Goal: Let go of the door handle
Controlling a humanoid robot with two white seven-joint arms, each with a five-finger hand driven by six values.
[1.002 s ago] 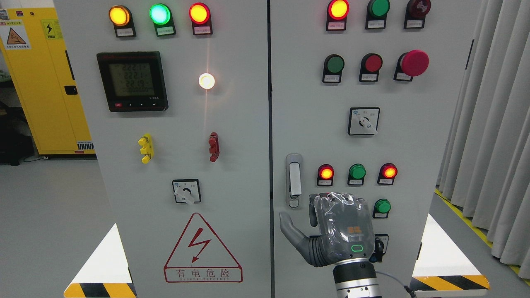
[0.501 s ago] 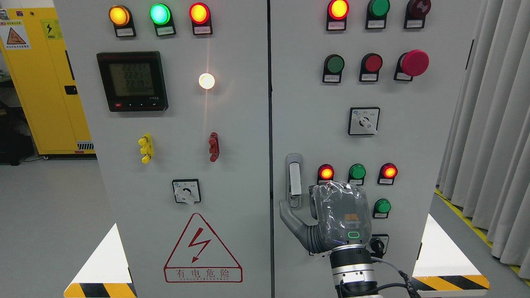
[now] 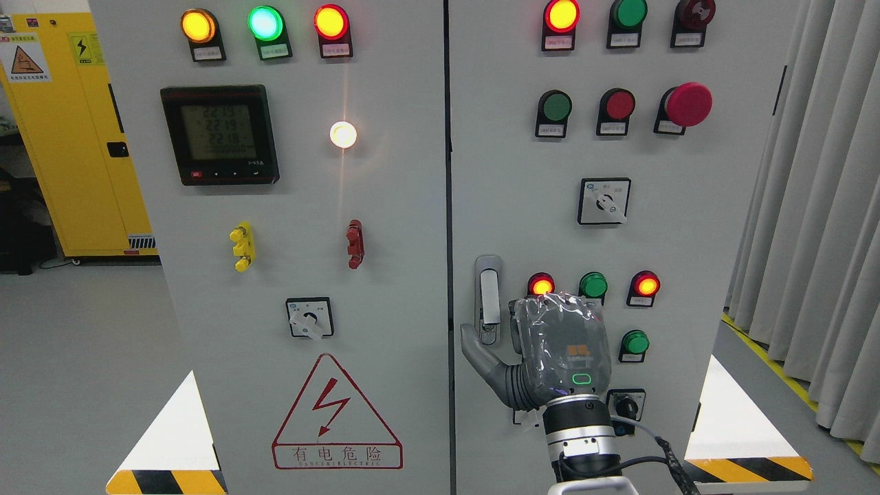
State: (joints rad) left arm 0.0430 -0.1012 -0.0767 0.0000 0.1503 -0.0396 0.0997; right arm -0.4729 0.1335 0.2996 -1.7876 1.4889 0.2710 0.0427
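Right now the door handle [image 3: 489,297] sits on the right cabinet door [image 3: 522,172], close to the seam between the two doors, low on the panel. Its long axis runs straight up and down, 12 to 6 o'clock, a slim silver lever in a recessed plate with a keyhole at its lower end.

From the handle, the right hand [image 3: 550,350] lies at about 4 o'clock, just beside it. Back of the hand faces the camera; the knuckles are near the level of the handle's lower half. The thumb [image 3: 478,352] sticks out toward 10–11 o'clock and its tip is just left of the bottom of the handle plate; cannot tell if it touches. The other fingers are hidden behind the palm, so I cannot tell whether they are curled or spread, or whether any rest on the lever. The lever looks flush in its plate, not swung out.

Judgement: releasing turns on clearing away from the handle toward 4–5 o'clock, or straight back from the door, so the thumb does not snag the lower end.

Further out: red indicator lamp [image 3: 542,284] and green lamp [image 3: 592,284] at 3 o'clock of the handle, just above the hand. Left arm not in view; the right hand is the only one near.
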